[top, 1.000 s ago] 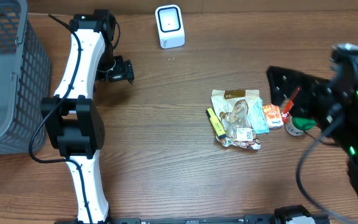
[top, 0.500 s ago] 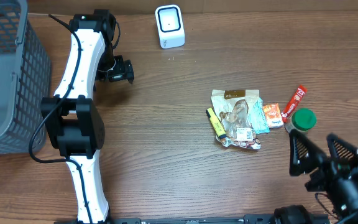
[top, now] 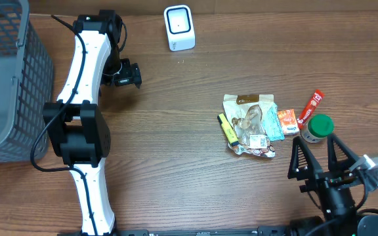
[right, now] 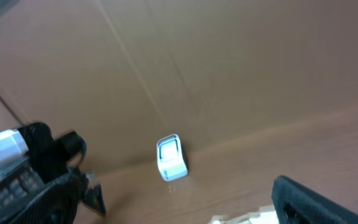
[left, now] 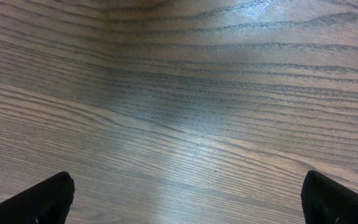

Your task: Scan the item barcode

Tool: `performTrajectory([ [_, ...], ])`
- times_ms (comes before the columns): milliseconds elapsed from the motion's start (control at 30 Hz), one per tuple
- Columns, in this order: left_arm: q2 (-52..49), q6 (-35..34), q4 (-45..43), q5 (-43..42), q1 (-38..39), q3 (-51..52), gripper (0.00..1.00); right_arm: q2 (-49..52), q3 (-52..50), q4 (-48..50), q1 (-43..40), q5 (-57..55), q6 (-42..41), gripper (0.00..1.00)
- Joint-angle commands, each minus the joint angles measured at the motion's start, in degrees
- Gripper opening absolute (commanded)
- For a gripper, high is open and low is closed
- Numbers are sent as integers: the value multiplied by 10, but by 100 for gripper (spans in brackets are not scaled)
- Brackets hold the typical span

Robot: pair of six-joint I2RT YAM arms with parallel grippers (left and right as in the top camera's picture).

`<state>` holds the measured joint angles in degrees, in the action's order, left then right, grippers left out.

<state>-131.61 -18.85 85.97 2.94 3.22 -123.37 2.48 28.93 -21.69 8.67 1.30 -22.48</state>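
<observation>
Right pincer (top: 315, 145) has dropped back to the table's (top: 176, 170) near right edge, wide open and empty, high above the table. Left pincer (top: 128, 73) stays open, far left. Snack bag (top: 248, 118) lies right of centre.

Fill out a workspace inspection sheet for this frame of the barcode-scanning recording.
Surface: wooden table, no spills seen.
Job's things: white scanner standing at the far edge; snack bag, yellow marker, orange packet, red sachet and green-lidded jar clustered on the right.
Clutter: grey basket at the left edge.
Grippers: left gripper open, empty, over bare wood; right gripper open, empty, fingers high above the table.
Cables: black cable looped beside the left arm.
Surroundings: brown panel behind the table.
</observation>
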Motion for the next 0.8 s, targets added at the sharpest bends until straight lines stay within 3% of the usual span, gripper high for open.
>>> performTrajectory([
  [0,19,7,1,6,-2,-8,100,-23,-86,118,0,10,3,100],
  [200,19,7,1,6,-2,-7,100,-23,-223,398,0,20,55,100],
  [300,19,7,1,6,-2,-7,100,-23,-268,448,0,31,102,100],
  [433,19,7,1,6,-2,-7,100,-23,-285,383,0,33,110,100],
  [600,19,7,1,6,-2,-8,100,-23,-285,222,0,33,115,100],
  [667,19,7,1,6,-2,-7,100,-23,-285,170,-1,33,139,100],
  [767,19,7,1,6,-2,-8,100,-23,-285,174,-3,45,213,100],
])
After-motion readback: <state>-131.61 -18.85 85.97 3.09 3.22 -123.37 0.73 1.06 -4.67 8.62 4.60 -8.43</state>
